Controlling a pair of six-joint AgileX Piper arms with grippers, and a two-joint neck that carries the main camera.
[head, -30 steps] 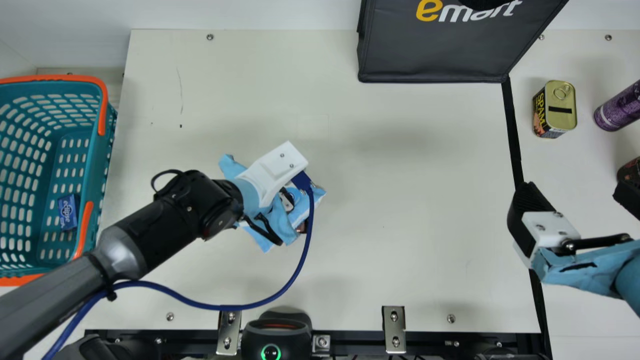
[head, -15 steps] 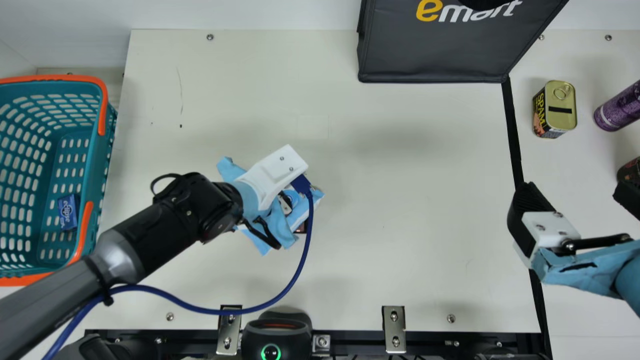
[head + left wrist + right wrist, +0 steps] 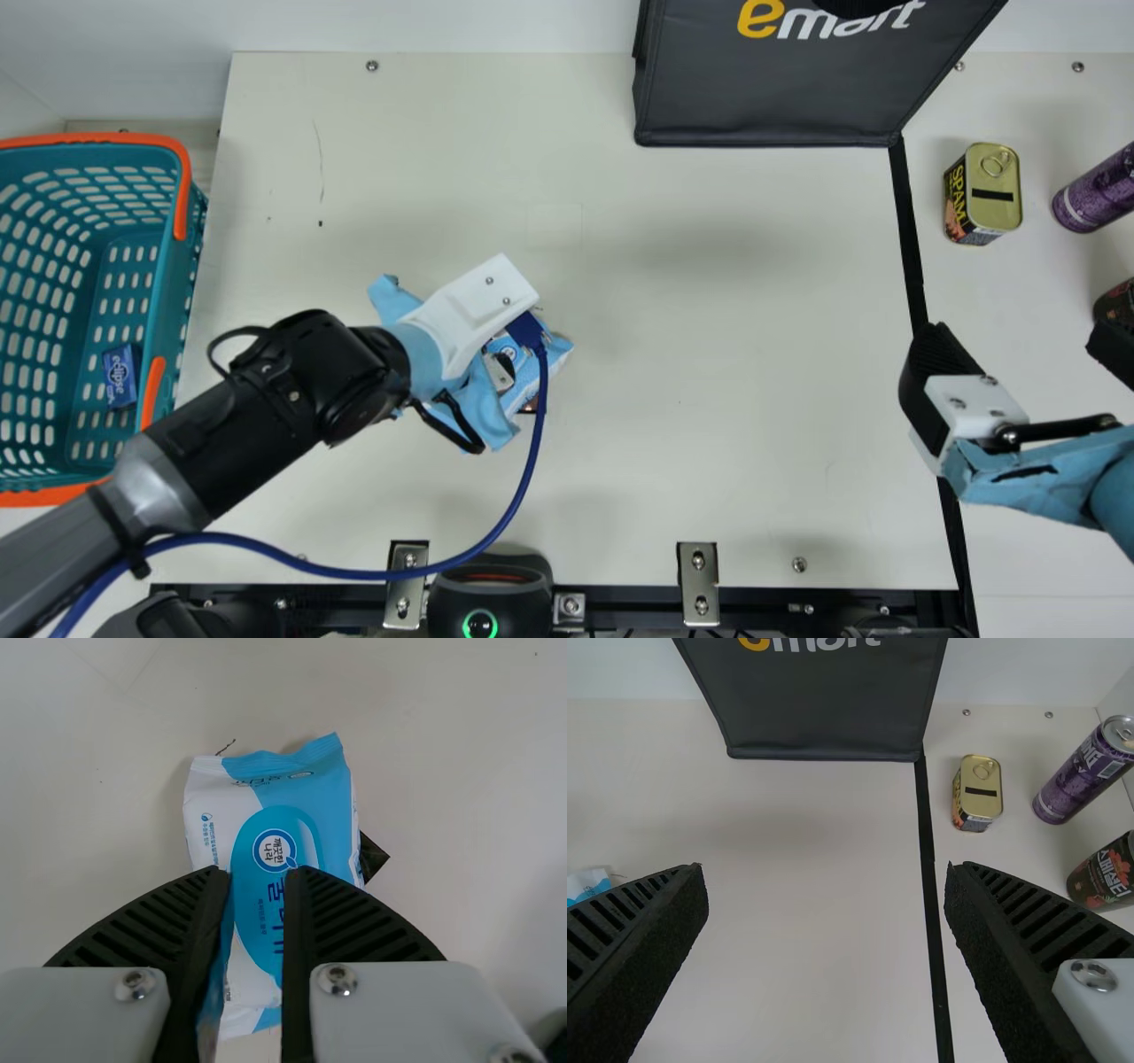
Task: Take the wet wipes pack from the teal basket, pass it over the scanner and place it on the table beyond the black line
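1. Teal basket (image 3: pixel 168 310), at the left edge of the desk (image 3: pixel 709 354). The wet wipes pack (image 3: pixel 314 833) is out of it, so the first step is judged done.
2. Left gripper (image 3: pixel 257 873), holding the pack, left of the desk's middle. Its fingers are parted by a narrow gap and appear to be clamped on the pack.
3. Scanner (image 3: pixel 490 589), at the near edge. Whether the pack has been scanned cannot be told; the step in hand is judged to be handling between basket and scanner.
4. Wet wipes pack, held above the desk in the left gripper, well short of the line. A pass over the scanner is called for next.
5. Black line (image 3: pixel 911 239), towards the right edge; the pack is to be placed beyond it.
6. Right gripper (image 3: pixel 826 870), over the line, wide apart and empty.
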